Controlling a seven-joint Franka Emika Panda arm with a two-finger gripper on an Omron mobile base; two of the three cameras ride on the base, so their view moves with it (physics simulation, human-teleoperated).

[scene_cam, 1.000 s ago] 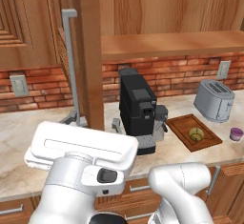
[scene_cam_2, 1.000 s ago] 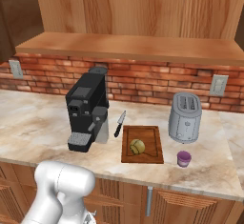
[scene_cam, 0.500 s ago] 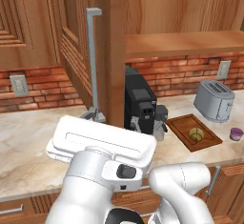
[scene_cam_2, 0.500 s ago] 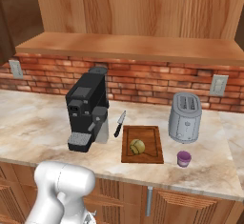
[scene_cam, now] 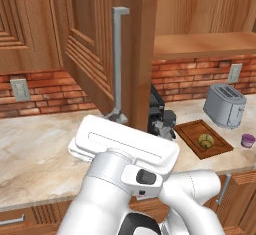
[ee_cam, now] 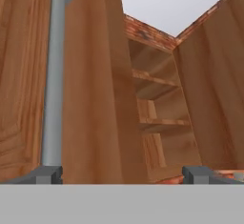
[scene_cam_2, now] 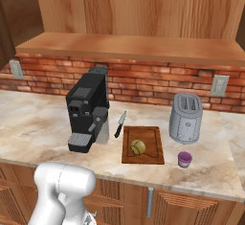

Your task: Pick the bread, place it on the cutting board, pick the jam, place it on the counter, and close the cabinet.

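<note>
Beige marble counter (scene_cam_2: 43, 128) carries our cutting board (scene_cam_2: 153, 146) with the bread (scene_cam_2: 138, 147) on it; the jam (scene_cam_2: 184, 159) sits just beside, before the toaster (scene_cam_2: 186, 118). Our gripper (ee_cam: 121, 174) is spread wide at the cabinet (scene_cam: 107, 54) door's handle (ee_cam: 53, 75), pinching nothing.

A home kitchen is shown; a marble-patterned counter (scene_cam_2: 43, 123), brick backsplash (scene_cam_2: 143, 83), wooden cabinet (scene_cam: 95, 44), toaster (scene_cam_2: 186, 118) and coffee machine (scene_cam_2: 87, 110) are seen.
</note>
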